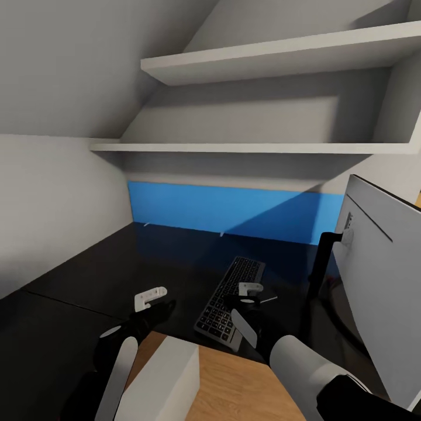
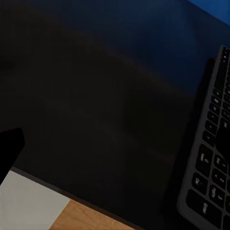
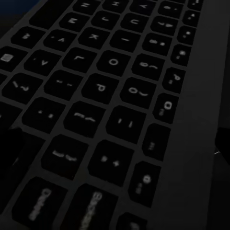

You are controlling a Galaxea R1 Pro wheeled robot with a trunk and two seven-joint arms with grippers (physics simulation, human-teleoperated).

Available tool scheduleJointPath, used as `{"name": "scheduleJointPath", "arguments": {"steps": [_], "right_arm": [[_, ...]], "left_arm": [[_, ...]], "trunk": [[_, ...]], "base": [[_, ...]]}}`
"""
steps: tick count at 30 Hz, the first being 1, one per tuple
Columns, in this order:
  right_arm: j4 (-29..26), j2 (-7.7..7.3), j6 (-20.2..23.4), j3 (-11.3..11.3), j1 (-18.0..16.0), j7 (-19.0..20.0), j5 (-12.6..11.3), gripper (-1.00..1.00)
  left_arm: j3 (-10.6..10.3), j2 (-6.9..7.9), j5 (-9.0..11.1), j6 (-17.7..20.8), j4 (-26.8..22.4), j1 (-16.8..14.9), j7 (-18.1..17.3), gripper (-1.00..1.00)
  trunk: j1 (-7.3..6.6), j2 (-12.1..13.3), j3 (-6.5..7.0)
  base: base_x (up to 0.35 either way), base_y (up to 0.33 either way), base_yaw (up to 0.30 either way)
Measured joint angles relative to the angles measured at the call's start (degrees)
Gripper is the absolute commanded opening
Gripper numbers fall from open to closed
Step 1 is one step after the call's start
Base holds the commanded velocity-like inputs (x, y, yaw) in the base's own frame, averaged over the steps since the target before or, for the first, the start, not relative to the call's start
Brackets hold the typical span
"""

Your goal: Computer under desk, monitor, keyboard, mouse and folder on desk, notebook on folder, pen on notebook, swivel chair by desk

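Glossy desk [image 1: 117,269] holds keyboard [image 1: 231,295]; monitor [image 1: 380,280] cropped at right.

the glossy black desk [image 1: 105,275] fills the middle and lower left of the head view, its blue back panel [image 1: 234,213] running across the centre. the keyboard [image 1: 231,295] lies flat on it right of centre, angled toward the panel. the monitor [image 1: 380,280] stands on it at the right edge, grey back showing.
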Motion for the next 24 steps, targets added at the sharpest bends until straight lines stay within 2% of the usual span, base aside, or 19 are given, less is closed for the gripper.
{"name": "scheduleJointPath", "arguments": {"steps": [4, 8, 20, 24], "right_arm": [[0.03, 0.0, 0.05, 0.0, 0.0, 0.0, 0.02, 1.0], [-0.74, 0.0, 0.1, -0.01, -0.04, -0.03, 0.85, 1.0], [-0.88, 0.0, 0.07, 0.01, -0.04, -0.12, 0.77, 1.0], [-0.75, 0.0, 0.15, -0.04, -0.05, -0.13, 1.12, 1.0]], "left_arm": [[-0.1, -0.09, 0.01, 0.06, 0.0, 0.0, -0.01, 1.0], [-0.11, -0.15, 0.0, 0.08, 0.01, 0.0, 0.03, 1.0], [0.09, -0.02, -0.05, 0.08, 0.12, 0.0, 0.1, 1.0], [0.15, 0.0, -0.08, 0.08, 0.16, 0.0, 0.14, 1.0]], "trunk": [[0.0, 0.0, 0.0], [0.87, -1.6, -0.7], [0.88, -1.61, -0.71], [0.9, -1.61, -0.7]], "base": [[0.0, 0.0, 0.0], [0.0, 0.0, 0.0], [-0.004, 0.0, 0.0], [-0.202, 0.0, 0.0]]}}
